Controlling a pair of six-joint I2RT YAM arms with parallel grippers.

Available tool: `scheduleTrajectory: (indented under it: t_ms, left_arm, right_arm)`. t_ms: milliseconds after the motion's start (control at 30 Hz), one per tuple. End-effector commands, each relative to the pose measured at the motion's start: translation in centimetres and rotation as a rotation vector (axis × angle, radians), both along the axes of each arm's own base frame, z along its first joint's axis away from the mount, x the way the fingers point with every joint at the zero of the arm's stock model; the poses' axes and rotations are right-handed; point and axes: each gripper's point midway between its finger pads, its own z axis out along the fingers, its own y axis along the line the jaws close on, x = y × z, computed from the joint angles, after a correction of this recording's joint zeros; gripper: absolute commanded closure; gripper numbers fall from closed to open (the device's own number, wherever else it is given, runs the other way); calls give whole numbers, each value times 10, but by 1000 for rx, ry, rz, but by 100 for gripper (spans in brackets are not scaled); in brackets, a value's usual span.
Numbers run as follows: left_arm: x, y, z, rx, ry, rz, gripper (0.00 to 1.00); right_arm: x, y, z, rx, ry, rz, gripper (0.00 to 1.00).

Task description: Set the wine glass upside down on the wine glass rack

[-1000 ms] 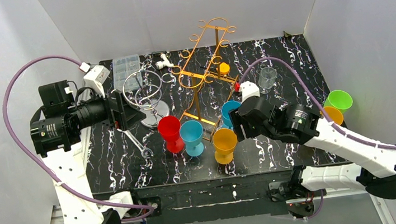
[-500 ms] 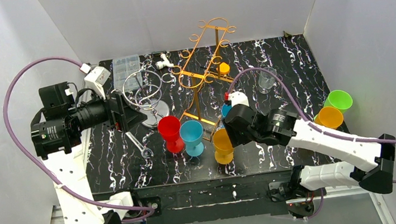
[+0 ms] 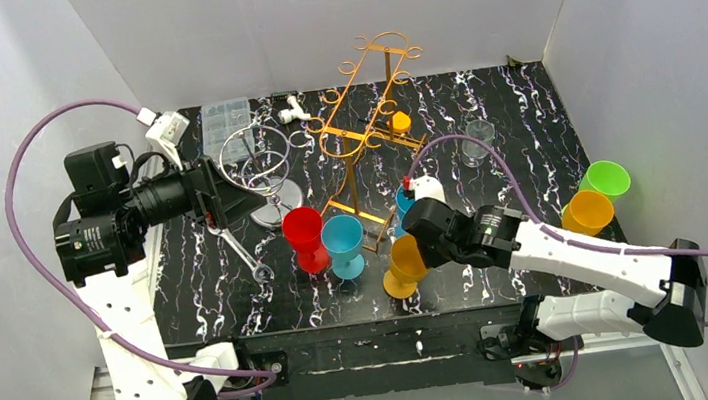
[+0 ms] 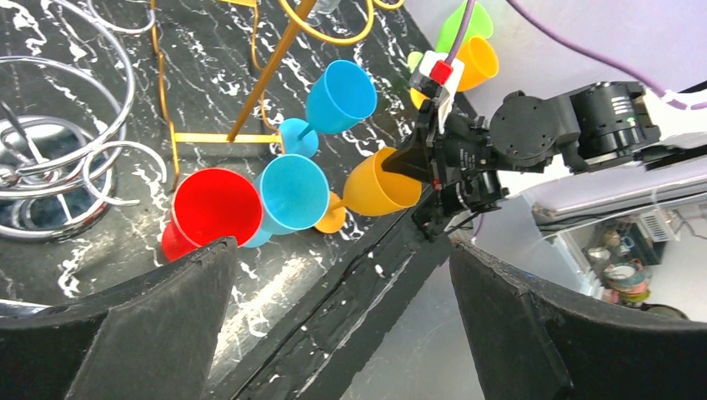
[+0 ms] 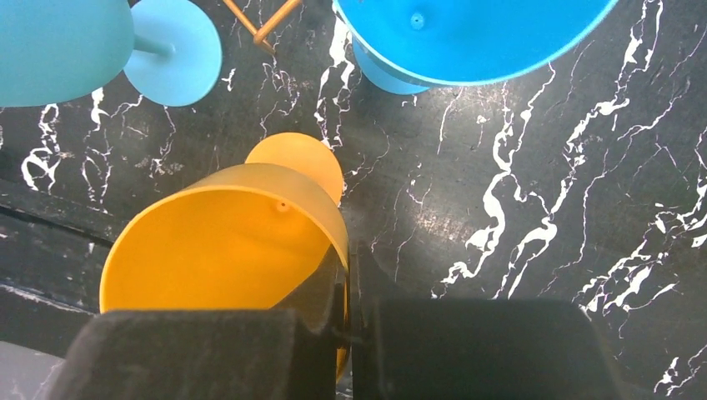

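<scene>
My right wrist camera is showing the right fingers (image 5: 483, 350) pinching the rim of the orange wine glass (image 5: 225, 242); overhead, I am seeing it leaning over the bench (image 3: 521, 110); the left fingers (image 4: 133, 333) are standing spread.

gripper (image 5: 348, 292) clamped on orange wine glass (image 5: 218, 243) rim | blue glass (image 5: 475, 33) beyond
</scene>
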Motion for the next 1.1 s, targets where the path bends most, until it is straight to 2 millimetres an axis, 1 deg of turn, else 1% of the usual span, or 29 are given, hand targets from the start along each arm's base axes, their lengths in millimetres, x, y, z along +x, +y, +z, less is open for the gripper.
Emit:
scheduleTrajectory:
  t_ms: [0,33,100,133,167,200,233,300,367,400,467,533,600,700,767,867,1000,1067]
  left_arm:
    - [-7,-11,25,-102,-9,-33,1]
    - [-6,-12,29,-117,-6,-36,1]
    - [-5,-14,37,-142,-3,-41,1]
    - [-4,-14,41,-155,-1,-43,1]
    - [-4,-15,44,-166,-2,-48,1]
    - [-3,-16,48,-174,-9,-51,1]
    - [-3,-16,54,-183,-18,-51,1]
    - [-2,-18,67,-204,-32,-64,1]
    - [-1,-20,83,-232,-42,-76,1]
    - [0,-21,90,-250,-37,-79,1]
    - [-1,-23,106,-283,-46,-101,1]
    - [-4,-26,120,-317,-58,-138,1]
    - [-10,-29,133,-348,-84,-187,1]
    - [-22,-33,153,-387,-132,-265,1]
    - [-28,-35,165,-400,-149,-271,1]
    - [-28,-35,176,-411,-164,-254,1]
    - [-23,-33,188,-425,-157,-196,1]
    - [-19,-32,196,-428,-157,-153,1]
  right_arm:
    - [1,-1,29,96,-53,-26,99]
    - [0,-4,38,107,-64,-27,99]
    - [-2,-3,65,175,-91,-7,99]
    - [-4,-2,84,222,-109,15,99]
    - [-7,2,106,281,-129,52,99]
    - [-11,5,119,322,-137,83,99]
    - [-14,7,138,372,-153,113,99]
    - [-21,15,169,456,-181,184,99]
    - [-24,23,193,494,-204,240,99]
    - [-25,28,211,521,-224,268,99]
    - [-27,39,237,566,-249,323,99]
    - [-25,50,270,634,-296,355,99]
    - [-25,63,298,703,-331,385,99]
    - [-19,78,327,787,-366,379,99]
    - [-12,85,342,840,-408,358,99]
    - [7,80,370,876,-542,289,99]
    - [27,61,417,904,-756,198,99]
    - [37,55,432,908,-857,157,99]
